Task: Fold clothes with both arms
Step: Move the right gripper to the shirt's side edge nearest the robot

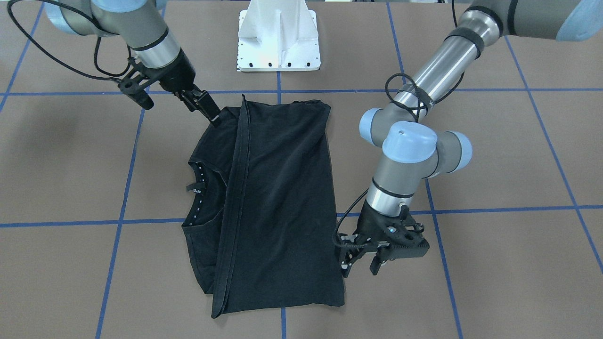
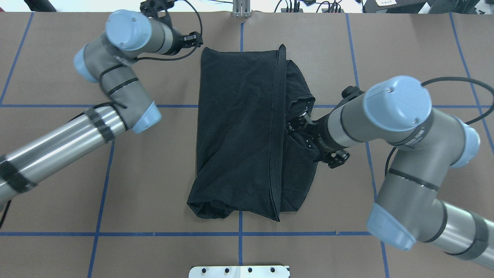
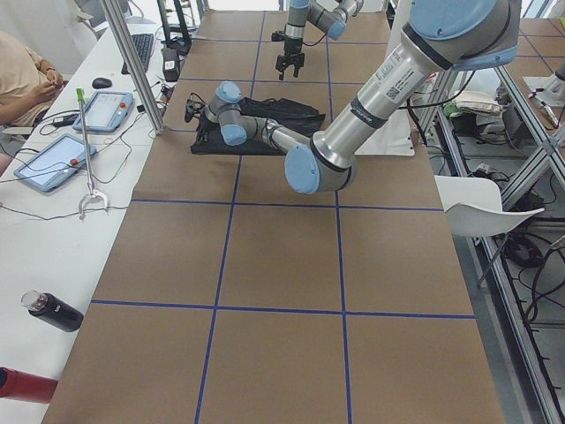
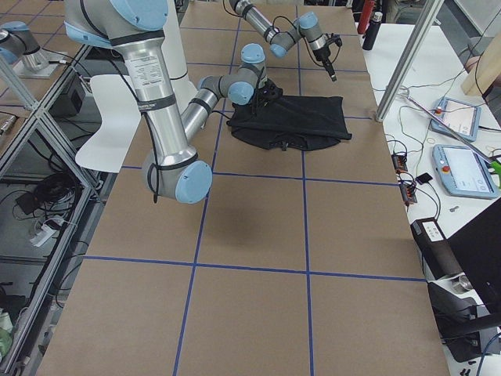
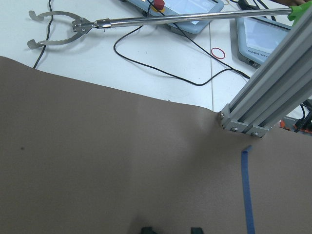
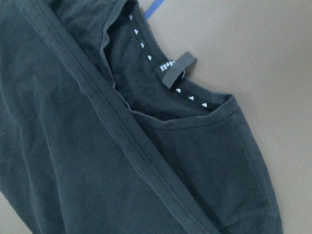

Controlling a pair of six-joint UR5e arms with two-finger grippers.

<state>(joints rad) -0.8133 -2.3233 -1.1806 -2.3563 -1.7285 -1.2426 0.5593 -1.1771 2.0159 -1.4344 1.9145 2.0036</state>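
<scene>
Reading across the overhead view, I'm seeing the left pincer (image 1: 361,269) hanging released and empty just beside the far left corner of the black T-shirt (image 2: 235,127), with its tips over bare surface (image 2: 154,173) (its wrist camera is showing only brown paper between them). If I'm sending it down from here, it is risking a scrape on the surface. It could also be pinching the top layer alone, which would be peeling the folded flap back open. The T-shirt is lying in the middle of the surface, folded lengthwise. The hem band (image 2: 274,127) is running down it at a slight slant and the near left corner (image 2: 202,206) is bunching up, so any fold I'm laying over that would likely be coming out crooked and lumpy. Further right, the right pincer (image 1: 213,115) is hovering above the side where the collar (image 6: 161,92) is showing, and it is wide open. My worry there is that it is coming down on the collar or its little loop tag (image 6: 174,68) and dragging the whole garment sideways. One arm could also be lifting ahead of the other and twisting the cloth.
</scene>
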